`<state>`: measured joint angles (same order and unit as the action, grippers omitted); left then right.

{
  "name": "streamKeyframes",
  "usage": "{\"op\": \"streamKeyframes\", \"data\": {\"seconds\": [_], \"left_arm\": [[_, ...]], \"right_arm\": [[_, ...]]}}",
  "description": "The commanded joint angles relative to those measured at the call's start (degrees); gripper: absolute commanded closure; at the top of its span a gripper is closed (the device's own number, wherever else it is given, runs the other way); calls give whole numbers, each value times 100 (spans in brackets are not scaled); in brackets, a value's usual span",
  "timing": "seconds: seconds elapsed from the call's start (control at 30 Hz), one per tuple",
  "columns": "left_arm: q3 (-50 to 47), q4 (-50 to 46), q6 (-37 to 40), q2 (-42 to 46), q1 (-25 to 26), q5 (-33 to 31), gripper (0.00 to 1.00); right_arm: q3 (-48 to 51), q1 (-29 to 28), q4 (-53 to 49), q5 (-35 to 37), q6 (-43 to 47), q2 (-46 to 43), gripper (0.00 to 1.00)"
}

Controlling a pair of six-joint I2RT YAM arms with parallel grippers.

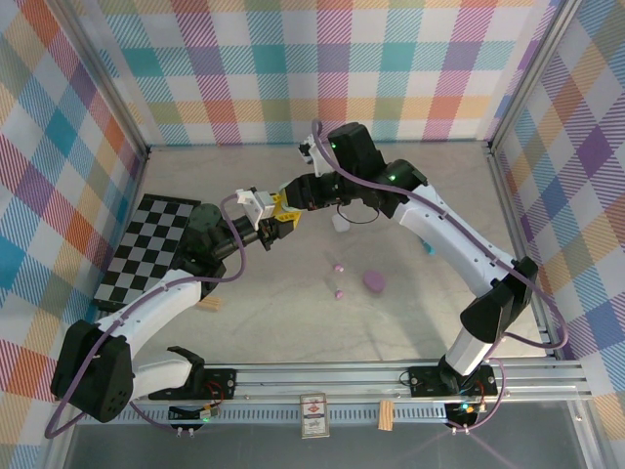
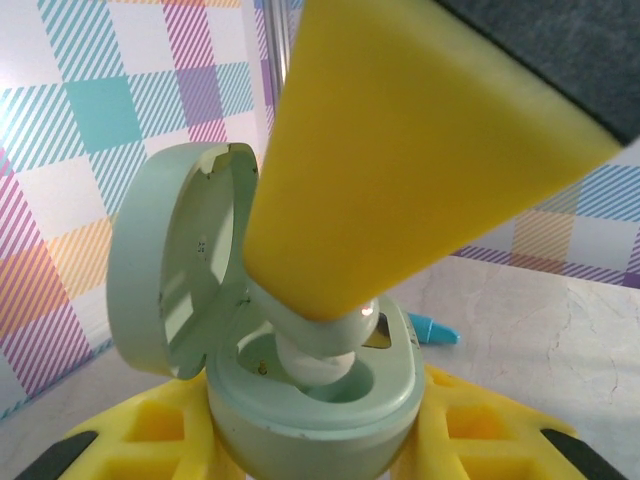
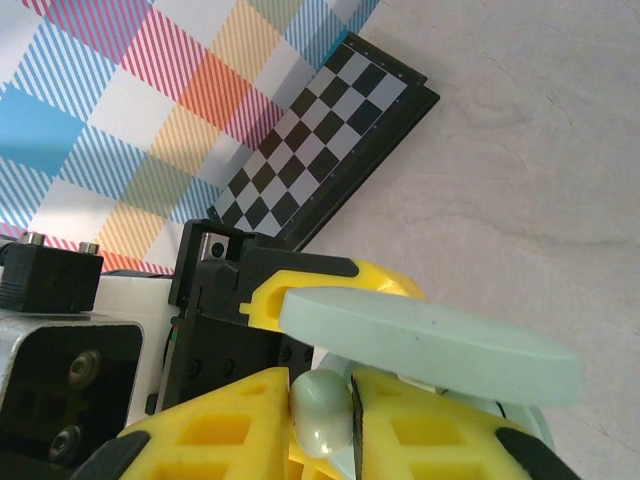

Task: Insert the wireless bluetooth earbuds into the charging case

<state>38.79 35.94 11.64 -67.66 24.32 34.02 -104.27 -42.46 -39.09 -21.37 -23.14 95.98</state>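
Observation:
The mint-green charging case (image 2: pixel 310 420) stands upright in my left gripper (image 2: pixel 315 445), which is shut on its body, with the lid (image 2: pixel 170 270) swung open to the left. My right gripper (image 3: pixel 325 425) is shut on a pale green earbud (image 3: pixel 322 410). Its yellow finger (image 2: pixel 400 150) reaches down over the case, and the earbud (image 2: pixel 320 350) sits with its white tip in the case's well. The two grippers meet above the table's middle, left (image 1: pixel 271 232) and right (image 1: pixel 291 203). Two pink earbuds (image 1: pixel 339 266) (image 1: pixel 338 292) lie on the table.
A purple case (image 1: pixel 374 280) lies beside the pink buds, and a teal cylinder (image 1: pixel 427 246) lies farther right. A checkerboard (image 1: pixel 156 249) covers the left of the table. A small card (image 1: pixel 312 415) and a wooden piece (image 1: pixel 387 415) rest on the front rail.

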Motion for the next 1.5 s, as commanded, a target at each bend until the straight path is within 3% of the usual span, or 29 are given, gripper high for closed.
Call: {"op": "streamKeyframes", "data": {"seconds": [0.0,0.5,0.73,1.0,1.47], "left_arm": [[67,131,107,9,47,-101,68],[68,201,127,30,46,-60,68],[68,140,147,117,46,-53,68],[36,96,168,142,47,-51,69],[-3,168,165,137,38,-43,69]], "right_arm": [[-95,-35,-75,-140,-3,61,77],[72,-52,69,-123,-226,227,77],[21,-52,-46,173,-288,263,65],[-108,-52,-281,595,-216,92,64],[78,-46,-13,373,-69,-326,51]]}}
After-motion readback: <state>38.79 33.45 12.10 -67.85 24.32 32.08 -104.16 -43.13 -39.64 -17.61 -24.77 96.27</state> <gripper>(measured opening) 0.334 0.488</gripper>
